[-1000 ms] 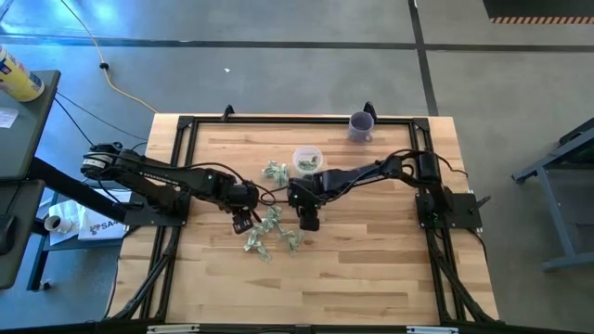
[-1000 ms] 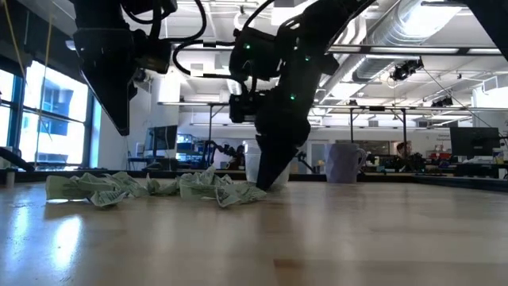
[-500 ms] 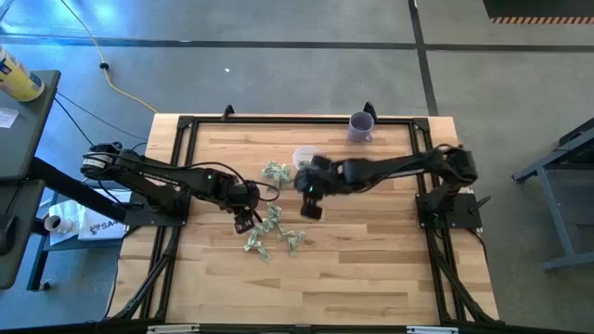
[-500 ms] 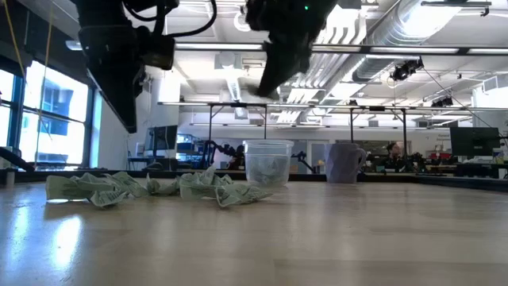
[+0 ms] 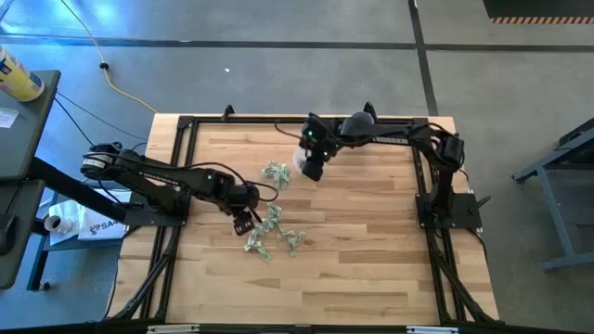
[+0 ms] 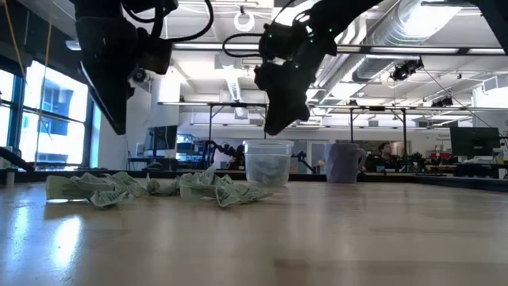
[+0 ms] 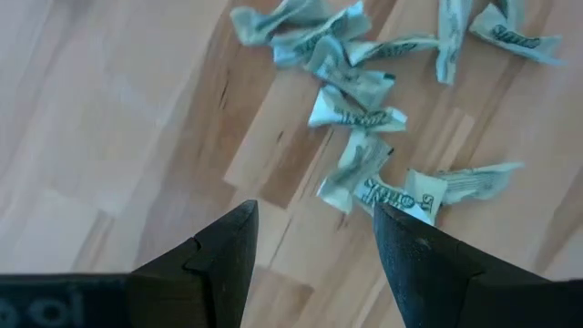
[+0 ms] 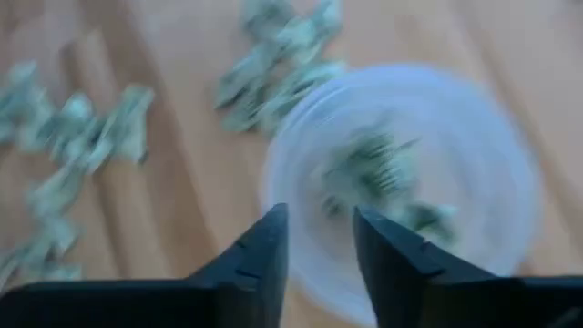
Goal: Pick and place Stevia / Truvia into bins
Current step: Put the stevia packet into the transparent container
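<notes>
Several crumpled pale green and white packets (image 5: 269,229) lie loose on the wood table, with a smaller cluster (image 5: 275,173) near the clear cup (image 6: 268,163). The cup stands upright and holds a few packets (image 8: 383,169). My right gripper (image 5: 314,169) hovers above the cup's near side (image 6: 274,127). Its fingers are a little apart, with nothing between them (image 8: 319,228). My left gripper (image 5: 243,223) hangs open and empty above the left side of the packet pile (image 7: 314,228).
A purple cup (image 6: 345,163) stands at the table's far edge, right of the clear cup and partly under my right arm (image 5: 360,121). A black frame runs round the table (image 5: 186,125). Bare wood lies toward the near edge (image 5: 316,288).
My right gripper has risen from the table at the right side of the packet pile. It has swung toward the far edge and now hangs over the clear cup. The pile on the table looks the same.
</notes>
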Robot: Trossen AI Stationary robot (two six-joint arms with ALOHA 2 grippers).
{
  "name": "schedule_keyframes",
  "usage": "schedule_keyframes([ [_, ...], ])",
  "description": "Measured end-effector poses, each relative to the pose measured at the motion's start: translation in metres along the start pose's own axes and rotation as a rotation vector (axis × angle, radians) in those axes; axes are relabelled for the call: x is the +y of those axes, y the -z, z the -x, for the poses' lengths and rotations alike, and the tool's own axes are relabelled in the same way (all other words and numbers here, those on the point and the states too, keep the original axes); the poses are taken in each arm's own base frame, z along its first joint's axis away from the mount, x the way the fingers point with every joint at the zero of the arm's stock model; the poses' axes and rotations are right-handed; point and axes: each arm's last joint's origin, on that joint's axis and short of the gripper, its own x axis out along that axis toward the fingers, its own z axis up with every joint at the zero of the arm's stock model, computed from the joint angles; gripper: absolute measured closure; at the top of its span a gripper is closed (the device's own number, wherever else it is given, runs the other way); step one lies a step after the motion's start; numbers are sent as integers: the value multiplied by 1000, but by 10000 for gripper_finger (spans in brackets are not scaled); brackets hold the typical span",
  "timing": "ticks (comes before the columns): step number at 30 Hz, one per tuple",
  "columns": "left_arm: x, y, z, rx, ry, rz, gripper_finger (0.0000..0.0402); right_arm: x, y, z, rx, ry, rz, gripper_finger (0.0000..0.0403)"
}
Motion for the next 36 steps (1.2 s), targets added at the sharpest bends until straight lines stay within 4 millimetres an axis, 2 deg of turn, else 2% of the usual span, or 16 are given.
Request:
schedule_keyframes([
  [4,-5,6,0,50,35,34,149,24,7,7,44,-22,133,238],
  [8,-23,21,1,83,76,-25,149,58,23,22,106,50,338,209],
  [13,-41,36,2,-17,-2,-140,149,94,62,8,158,11,466,202],
  [16,-44,38,-2,-98,-111,-213,149,109,82,-1,129,3,479,205],
  [19,-47,32,-13,-123,-152,-334,149,120,96,-10,136,-4,464,207],
  [25,-51,19,-45,-45,-111,-607,149,139,106,-11,116,-11,426,204],
  [36,-35,5,-71,86,-96,-644,156,161,115,-9,61,51,369,201],
])
